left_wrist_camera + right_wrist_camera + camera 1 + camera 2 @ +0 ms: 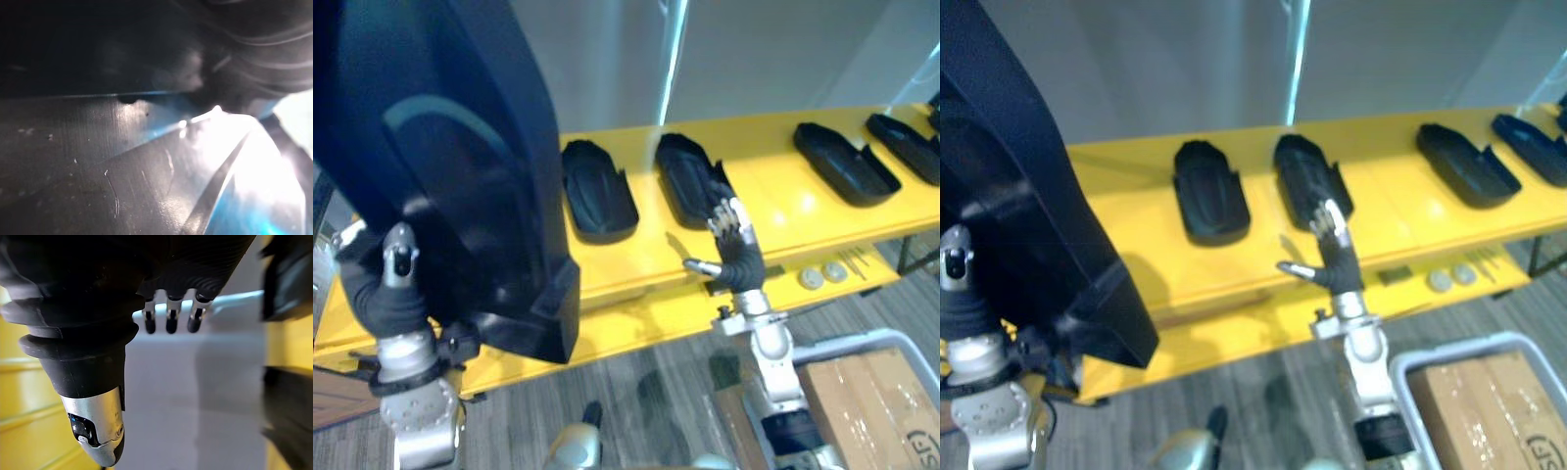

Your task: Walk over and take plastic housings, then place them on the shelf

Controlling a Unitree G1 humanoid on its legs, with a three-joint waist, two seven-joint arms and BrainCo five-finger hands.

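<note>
Yellow shelf (783,211), long, set against a grey wall, with grey wood-grain floor (646,372) below its front edge. Black shelved housings (597,191) lie in a row on the shelf, long axes running front to back. The held housing (460,166) is raised before the shelf's left end, long axis near upright, on the left hand (399,269); its grip cannot be told. The right hand (732,240) is released, fingers straight, over the shelf's front edge.

Pale grey wall (764,49) behind, bright bluish vertical strip (674,59) down it. Grey plank floor (636,367) below. Long yellow shelf (773,196) spans width, lower yellow ledge (646,315) in front.
</note>
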